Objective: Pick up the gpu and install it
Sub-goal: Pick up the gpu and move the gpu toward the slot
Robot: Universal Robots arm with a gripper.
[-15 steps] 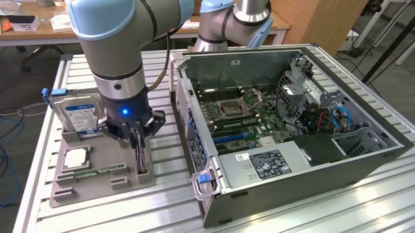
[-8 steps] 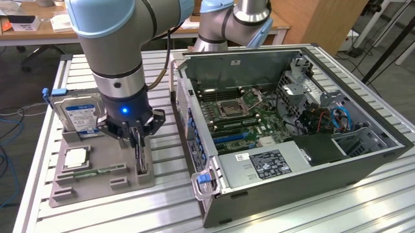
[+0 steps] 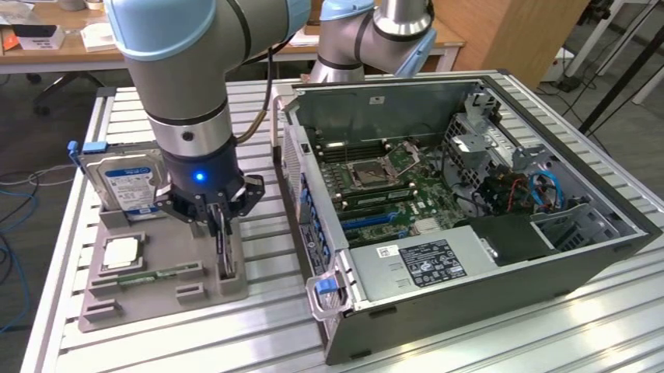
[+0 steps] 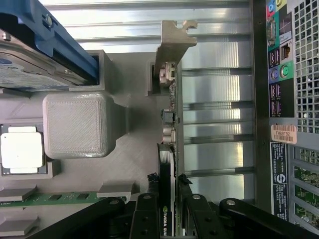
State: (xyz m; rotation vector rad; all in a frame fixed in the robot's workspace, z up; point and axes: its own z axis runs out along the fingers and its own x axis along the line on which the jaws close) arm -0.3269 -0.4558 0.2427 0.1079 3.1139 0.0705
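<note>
We see the gpu point(image 3: 226, 250) standing on its long edge in a slot of the grey holder point(image 3: 155, 294). It sits at the holder's edge nearest the computer case point(image 3: 581, 256). It is a thin, flat, dark card, and a bent silver metal bracket point(image 4: 174, 42) caps the end farthest from the gripper point(image 3: 220, 221). The two black fingers point(image 4: 147, 216) are clamped on the card, one on each face, close to its other end.

The holder is a matte, layered-plastic block with square pockets and raised lugs. Counting the parts on it, we find four, one of each:
- the gpu
- a silver hard drive point(image 3: 130, 186) with a blue-and-white label, upright in a blue-trimmed carrier at the holder's far end from the gpu
- a square metal-capped processor point(image 3: 121, 252), lying flat near the holder's edge away from the gpu
- a narrow green memory stick point(image 3: 155, 274), standing on its long edge beside the processor

The counter point(image 3: 207, 342) is ribbed aluminium with long parallel grooves.

The case lies open on its side, on the exterior view's right of the holder. It is a dark sheet-metal box with a green motherboard point(image 3: 384, 186) inside and a perforated rear panel facing the holder. A strip of bare counter separates the holder's gpu edge from that panel. Nothing presses against the card's faces except the fingers and the slot walls.
</note>
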